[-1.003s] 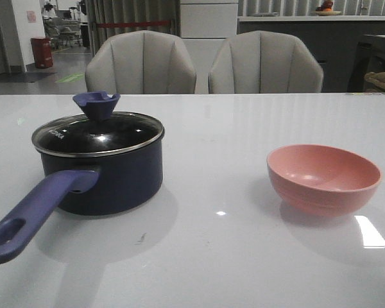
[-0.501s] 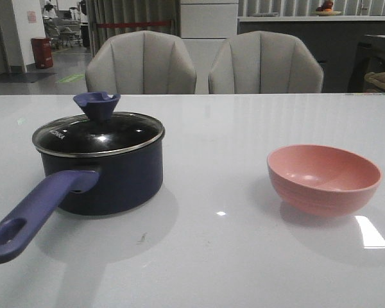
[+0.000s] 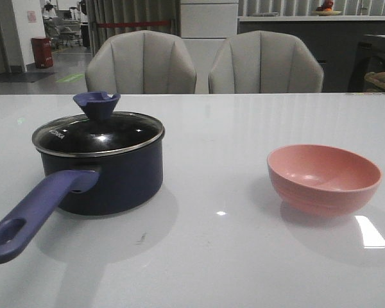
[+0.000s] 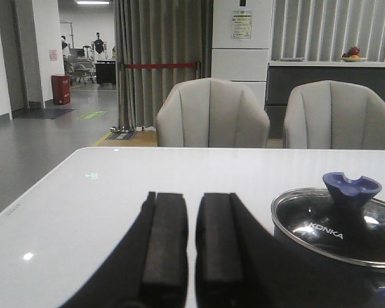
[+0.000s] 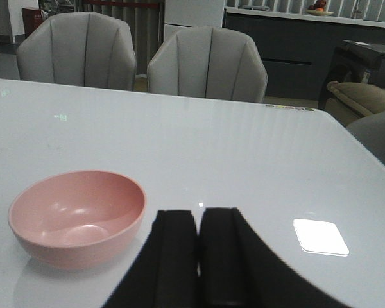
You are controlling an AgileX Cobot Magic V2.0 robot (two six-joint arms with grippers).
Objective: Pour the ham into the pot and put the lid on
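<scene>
The navy pot (image 3: 112, 179) stands at the table's left, its blue-purple handle (image 3: 32, 215) pointing toward the near left. The glass lid (image 3: 99, 133) with its blue knob (image 3: 96, 102) sits flat on the pot; it also shows in the left wrist view (image 4: 337, 231). The ham is hidden; I see none in the pink bowl (image 3: 324, 176) or through the dark glass. My left gripper (image 4: 192, 200) hangs left of the pot, jaws nearly together and empty. My right gripper (image 5: 199, 215) is shut and empty, to the right of the bowl (image 5: 77, 215). Neither gripper shows in the front view.
Two grey chairs (image 3: 141, 64) (image 3: 265, 64) stand behind the table's far edge. The white table (image 3: 218, 256) carries only the pot and the bowl, with a wide gap between them.
</scene>
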